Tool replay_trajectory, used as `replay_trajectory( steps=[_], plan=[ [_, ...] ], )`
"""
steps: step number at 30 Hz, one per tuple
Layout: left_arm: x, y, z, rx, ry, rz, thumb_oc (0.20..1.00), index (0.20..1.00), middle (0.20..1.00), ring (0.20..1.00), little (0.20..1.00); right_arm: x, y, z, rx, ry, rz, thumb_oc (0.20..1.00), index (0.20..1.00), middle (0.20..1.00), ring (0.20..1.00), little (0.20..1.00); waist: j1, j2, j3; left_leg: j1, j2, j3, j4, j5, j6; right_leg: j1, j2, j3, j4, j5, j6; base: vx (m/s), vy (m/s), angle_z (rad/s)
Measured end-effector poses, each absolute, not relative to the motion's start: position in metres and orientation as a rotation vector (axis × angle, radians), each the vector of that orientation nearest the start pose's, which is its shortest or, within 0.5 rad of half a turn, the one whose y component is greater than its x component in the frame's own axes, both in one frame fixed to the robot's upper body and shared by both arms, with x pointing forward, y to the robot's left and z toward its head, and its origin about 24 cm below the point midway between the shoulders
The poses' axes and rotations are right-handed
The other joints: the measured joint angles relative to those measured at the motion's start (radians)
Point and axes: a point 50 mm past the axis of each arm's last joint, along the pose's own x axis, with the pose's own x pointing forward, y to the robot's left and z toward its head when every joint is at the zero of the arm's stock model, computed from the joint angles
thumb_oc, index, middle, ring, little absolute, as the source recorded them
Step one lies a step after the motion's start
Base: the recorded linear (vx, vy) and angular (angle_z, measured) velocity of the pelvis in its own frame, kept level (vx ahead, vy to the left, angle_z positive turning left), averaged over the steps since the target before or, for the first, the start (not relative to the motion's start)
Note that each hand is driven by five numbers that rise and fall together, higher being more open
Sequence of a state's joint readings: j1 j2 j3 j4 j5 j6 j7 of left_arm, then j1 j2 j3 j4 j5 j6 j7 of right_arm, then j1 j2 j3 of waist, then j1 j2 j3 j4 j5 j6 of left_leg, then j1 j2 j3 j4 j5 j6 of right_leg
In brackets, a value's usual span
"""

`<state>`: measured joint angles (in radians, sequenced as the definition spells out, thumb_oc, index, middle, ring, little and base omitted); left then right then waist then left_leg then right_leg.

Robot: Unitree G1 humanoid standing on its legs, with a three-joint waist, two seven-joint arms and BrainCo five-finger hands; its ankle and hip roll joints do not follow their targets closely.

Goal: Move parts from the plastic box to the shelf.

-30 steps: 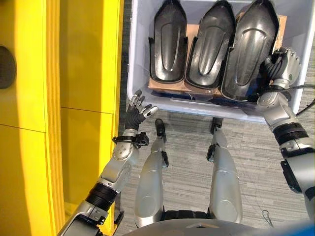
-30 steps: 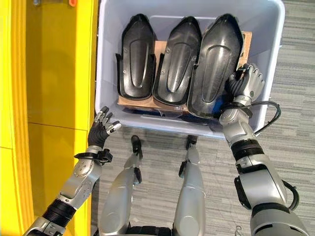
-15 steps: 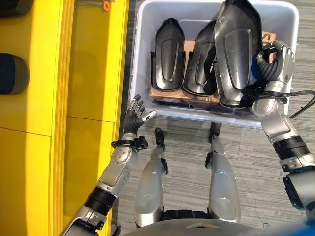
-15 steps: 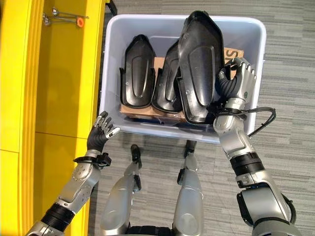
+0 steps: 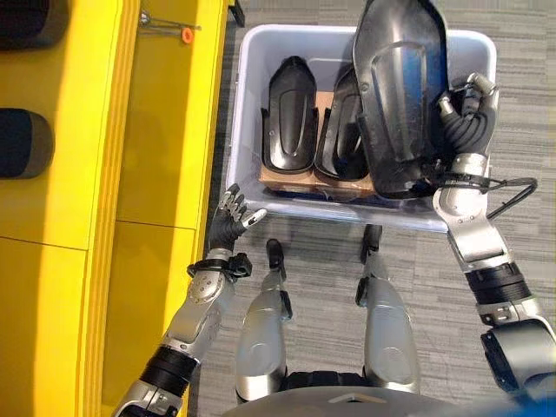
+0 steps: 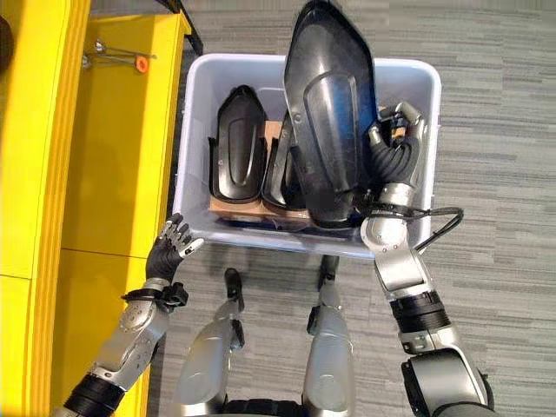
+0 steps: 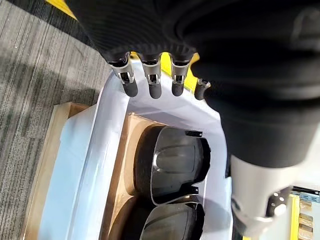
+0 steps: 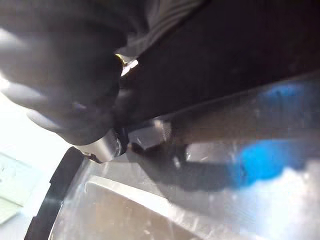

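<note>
Lifted part: The black part (image 6: 330, 113) was up and out of the row, held tilted above the plastic box (image 6: 195, 152), its lower end at the box's near edge.
Change: A second earlier it lay in the row at the box's right side with the right hand closed on its edge; half a second on it was rising; now it was higher and stood over the middle part.
Right hand: The right hand (image 5: 466, 122) was curled round the lifted part's right edge, gripping it.
Left hand: The left hand (image 5: 231, 215) hung by the box's near-left corner, fingers loose and spread, holding nothing, much as it had been.
Remaining parts: The left part (image 5: 289, 113) sat untouched in the box on brown cardboard (image 5: 282, 180); the middle part (image 5: 339, 130) was half hidden behind the lifted one.
Shelf: The yellow shelf (image 5: 165, 113) stood just left of the box, so I judged the carry across was next.
Head views: They showed the grip, the lift and the shelf together.
Left wrist view: It looked past the left hand's straight fingers (image 7: 152, 87) into the box at the parts left on the cardboard.
Right wrist view: Too close and dark to read the grip from.
</note>
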<state>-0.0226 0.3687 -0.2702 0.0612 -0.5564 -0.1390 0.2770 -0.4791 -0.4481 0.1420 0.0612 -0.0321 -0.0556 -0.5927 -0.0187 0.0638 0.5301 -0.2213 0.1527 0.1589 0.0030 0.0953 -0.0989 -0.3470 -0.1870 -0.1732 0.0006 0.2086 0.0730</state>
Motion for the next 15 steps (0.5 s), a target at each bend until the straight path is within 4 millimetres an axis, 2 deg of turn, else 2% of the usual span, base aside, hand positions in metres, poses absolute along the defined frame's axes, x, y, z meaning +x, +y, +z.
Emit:
replay_trajectory(
  steps=[6, 11, 15],
  plan=[
    [0.248, 0.181, 0.032, -0.184, 0.065, 0.075, 1.000, 1.000, 1.000, 1.000, 1.000, 0.311, -0.178, 0.171, -0.280, -0.530, -0.276, 0.200, 0.200, 0.200, 0.200, 0.200, 0.001, -0.001, 0.000, 0.060, 0.014, 0.001, 0.000, -0.006, -0.004, 0.056, 0.013, -0.002, 0.003, -0.008, -0.007, 0.02, -0.056, -0.02],
    [0.242, 0.195, 0.028, -0.192, 0.076, 0.135, 1.000, 1.000, 1.000, 1.000, 1.000, 0.304, -0.170, 0.166, -0.283, -0.529, -0.202, 0.200, 0.200, 0.200, 0.200, 0.200, -0.004, -0.006, -0.010, 0.120, 0.038, -0.002, 0.010, -0.024, -0.016, 0.090, 0.020, -0.008, 0.077, -0.065, -0.010, 0.01, -0.100, 0.00],
    [0.228, 0.203, 0.019, -0.192, 0.113, 0.176, 1.000, 1.000, 1.000, 1.000, 1.000, 0.300, -0.165, 0.151, -0.296, -0.483, -0.150, 0.200, 0.200, 0.200, 0.200, 0.200, 0.006, -0.008, -0.077, 0.155, 0.071, -0.009, 0.024, -0.043, -0.022, 0.102, 0.036, -0.028, 0.152, -0.127, -0.023, -0.01, -0.156, 0.03]
  ],
)
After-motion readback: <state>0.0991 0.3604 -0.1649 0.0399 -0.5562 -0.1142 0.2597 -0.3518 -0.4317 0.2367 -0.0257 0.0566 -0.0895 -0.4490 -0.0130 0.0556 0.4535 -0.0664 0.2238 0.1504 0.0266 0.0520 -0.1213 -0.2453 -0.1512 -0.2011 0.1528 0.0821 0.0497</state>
